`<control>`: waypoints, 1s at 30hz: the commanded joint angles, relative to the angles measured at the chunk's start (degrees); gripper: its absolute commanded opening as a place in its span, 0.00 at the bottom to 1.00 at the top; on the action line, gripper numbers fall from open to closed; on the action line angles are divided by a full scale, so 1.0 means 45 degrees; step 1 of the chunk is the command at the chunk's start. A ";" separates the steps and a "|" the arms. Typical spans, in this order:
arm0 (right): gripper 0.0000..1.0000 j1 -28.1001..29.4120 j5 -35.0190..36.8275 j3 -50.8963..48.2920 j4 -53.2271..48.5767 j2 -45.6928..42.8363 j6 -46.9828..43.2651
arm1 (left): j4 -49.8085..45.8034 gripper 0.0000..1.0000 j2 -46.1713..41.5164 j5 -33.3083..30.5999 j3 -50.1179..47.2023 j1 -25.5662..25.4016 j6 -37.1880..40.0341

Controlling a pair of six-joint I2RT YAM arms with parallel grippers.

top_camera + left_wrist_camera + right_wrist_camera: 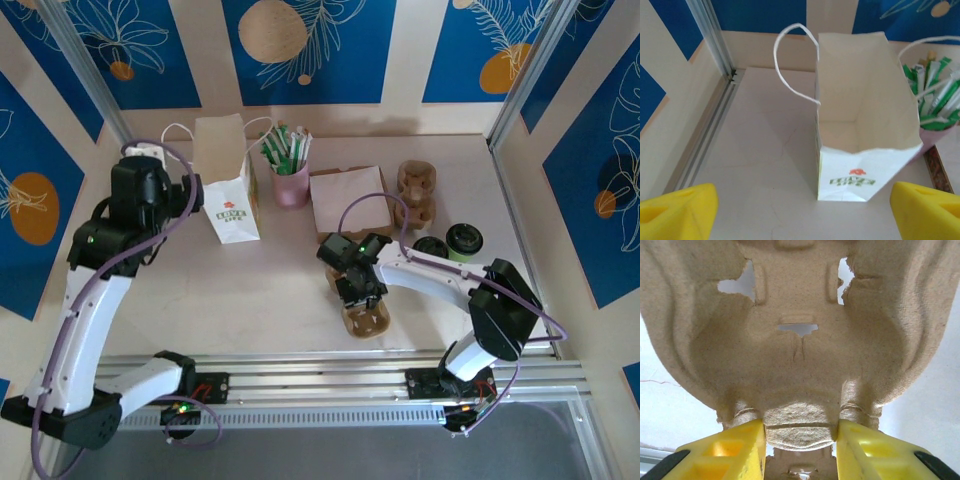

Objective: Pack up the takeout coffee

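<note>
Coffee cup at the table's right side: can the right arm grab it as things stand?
Probably not yet. The right arm has its jaws clamped on the cup carrier, so it must let go first. The coffee cup itself stands in the open beside that arm.

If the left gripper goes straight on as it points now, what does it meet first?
Probably the paper bag, standing open straight ahead of the left gripper; depth is unclear.
</note>
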 commanded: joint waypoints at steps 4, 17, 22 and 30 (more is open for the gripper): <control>0.40 -0.0235 -0.0267 -0.0187 0.0206 0.0278 0.0270 | -0.0198 0.89 0.0528 0.1550 0.0918 0.0778 -0.0654; 0.41 -0.0912 -0.0324 -0.0646 0.0782 0.0856 -0.0023 | -0.0089 0.89 0.0154 0.2036 0.0167 0.1255 -0.0850; 0.44 -0.1117 0.0402 -0.0506 0.0399 0.0901 -0.0060 | -0.0090 0.88 0.0125 0.2111 0.0127 0.1277 -0.0870; 0.67 -0.1807 0.0784 0.0139 -0.0429 -0.0369 -0.0467 | -0.0324 0.89 0.0165 0.2377 0.0512 0.1302 -0.1045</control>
